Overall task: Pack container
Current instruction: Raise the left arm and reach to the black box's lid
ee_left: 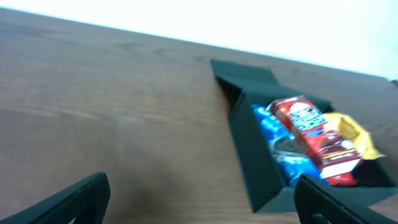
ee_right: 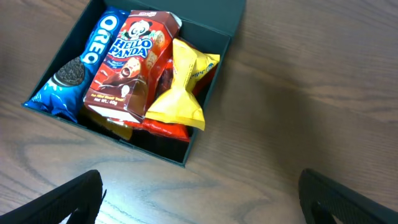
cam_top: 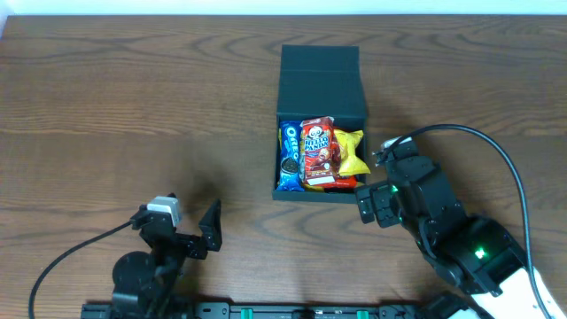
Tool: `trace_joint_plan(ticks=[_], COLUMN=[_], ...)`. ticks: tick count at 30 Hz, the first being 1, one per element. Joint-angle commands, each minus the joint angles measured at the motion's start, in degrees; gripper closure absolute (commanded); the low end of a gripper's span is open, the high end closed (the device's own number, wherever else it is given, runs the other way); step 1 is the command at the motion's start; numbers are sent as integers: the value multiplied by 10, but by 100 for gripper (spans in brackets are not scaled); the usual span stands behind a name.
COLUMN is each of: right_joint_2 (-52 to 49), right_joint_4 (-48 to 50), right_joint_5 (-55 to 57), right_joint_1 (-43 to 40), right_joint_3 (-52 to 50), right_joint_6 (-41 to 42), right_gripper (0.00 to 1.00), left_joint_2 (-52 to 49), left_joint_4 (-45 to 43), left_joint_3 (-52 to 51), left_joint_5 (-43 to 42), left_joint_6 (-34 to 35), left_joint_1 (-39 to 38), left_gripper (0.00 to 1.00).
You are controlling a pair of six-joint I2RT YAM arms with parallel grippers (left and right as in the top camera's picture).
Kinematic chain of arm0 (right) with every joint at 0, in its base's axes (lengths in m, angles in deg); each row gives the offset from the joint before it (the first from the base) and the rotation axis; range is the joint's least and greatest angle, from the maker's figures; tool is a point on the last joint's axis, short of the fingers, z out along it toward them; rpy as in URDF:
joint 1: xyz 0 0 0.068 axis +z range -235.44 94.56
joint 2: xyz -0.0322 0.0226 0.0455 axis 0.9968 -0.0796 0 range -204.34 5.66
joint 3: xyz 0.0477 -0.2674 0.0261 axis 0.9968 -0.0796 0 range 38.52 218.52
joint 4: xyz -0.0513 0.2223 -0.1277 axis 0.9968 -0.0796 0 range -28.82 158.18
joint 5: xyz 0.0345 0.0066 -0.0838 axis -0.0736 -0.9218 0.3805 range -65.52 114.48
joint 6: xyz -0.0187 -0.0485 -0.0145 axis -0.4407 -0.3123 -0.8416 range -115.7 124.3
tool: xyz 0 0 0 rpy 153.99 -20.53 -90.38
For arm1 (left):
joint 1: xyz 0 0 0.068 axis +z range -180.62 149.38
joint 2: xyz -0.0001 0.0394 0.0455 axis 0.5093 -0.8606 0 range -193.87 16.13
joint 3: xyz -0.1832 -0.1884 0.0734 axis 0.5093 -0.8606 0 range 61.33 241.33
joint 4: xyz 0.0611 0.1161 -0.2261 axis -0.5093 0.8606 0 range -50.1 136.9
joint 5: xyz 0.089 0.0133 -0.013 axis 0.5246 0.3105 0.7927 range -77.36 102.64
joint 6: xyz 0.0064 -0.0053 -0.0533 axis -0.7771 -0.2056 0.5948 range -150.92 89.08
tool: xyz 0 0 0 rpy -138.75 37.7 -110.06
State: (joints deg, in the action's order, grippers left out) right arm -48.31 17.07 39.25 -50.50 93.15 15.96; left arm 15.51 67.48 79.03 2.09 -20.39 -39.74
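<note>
Wood-grain brown table (cam_top: 106,106), one lot.
- Container (cam_top: 321,66): dark teal box, right of centre. Its lid is flipped back toward the far edge, so the long axis runs near to far.
- Contents, side by side and lengthwise along that axis: blue packet (ee_right: 74,62) marked "OREO"; red packet (ee_right: 127,62) marked "HELLO PANDA"; yellow packet (ee_right: 180,87), print unreadable.
- Left gripper (ee_left: 199,199): jaws spread wide, holding nothing, well apart from the box at near left.
- Right gripper (ee_right: 199,193): jaws spread wide, holding nothing, just beside the box's near right corner.

OREO on the blue packet (ee_right: 73,65), HELLO PANDA on the red packet (ee_right: 127,65)
</note>
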Motion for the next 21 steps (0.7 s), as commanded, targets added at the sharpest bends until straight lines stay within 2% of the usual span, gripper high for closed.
trace_joint_plan(ticks=[1,6,12,17,21], right_joint_2=[1,1,1,1,1], right_joint_4=[1,1,1,-1,-2], right_joint_5=[-2,-2,-2,-2,-2], right_joint_1=[-8,-8,-8,-8,-8], right_joint_3=[-3,-3,-3,-3,-3], right_joint_6=[-1,-1,-1,-1,-1], right_gripper=[1,1,1,1,1], left_joint_2=[-15,-119,-295,-471,-638], left_joint_4=[-4,-8,-7,30,122], left_joint_3=[37,96,190,318,468], left_joint_5=[-13,-11,-20,-118,-175], left_joint_6=[0,-3,-15,-47,-45], left_joint_1=[-1,-1,-1,-1,-1], left_gripper=[5,4,5,5,5])
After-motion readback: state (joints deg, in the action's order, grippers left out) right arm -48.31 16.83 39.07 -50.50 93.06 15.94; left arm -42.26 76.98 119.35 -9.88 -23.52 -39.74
